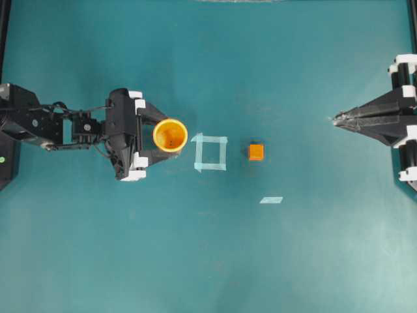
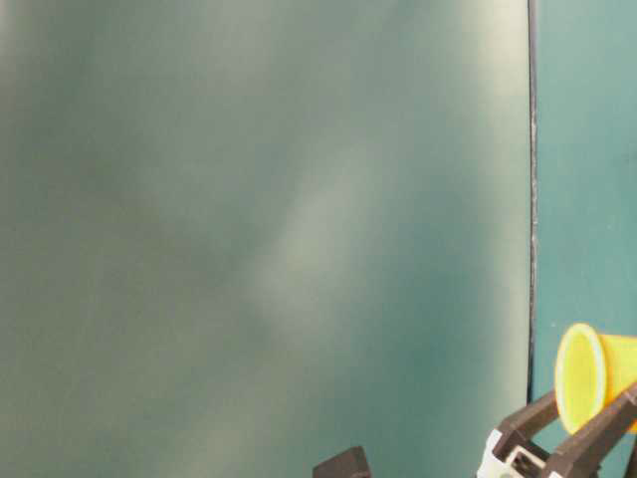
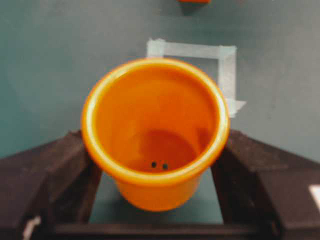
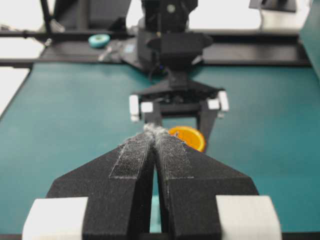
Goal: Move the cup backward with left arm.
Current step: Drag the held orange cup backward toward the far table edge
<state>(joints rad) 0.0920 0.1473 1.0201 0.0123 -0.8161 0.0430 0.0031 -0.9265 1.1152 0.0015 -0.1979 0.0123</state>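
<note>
Between left pincer [image 1: 158, 138] fingers, cup [image 1: 171, 135] gripped, base hidden, right pincer [image 1: 336, 120] tips pressed together, orange cube [image 1: 256, 152] beyond.

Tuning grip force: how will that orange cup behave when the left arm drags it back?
The cup looks thin, hollow plastic, so probably light. Its flared rim is wider than its base, so a high push might tip it. The left gripper's fingers flank it low, likely steadying it.

No text, label, brand, number or sign can be read in any view.
</note>
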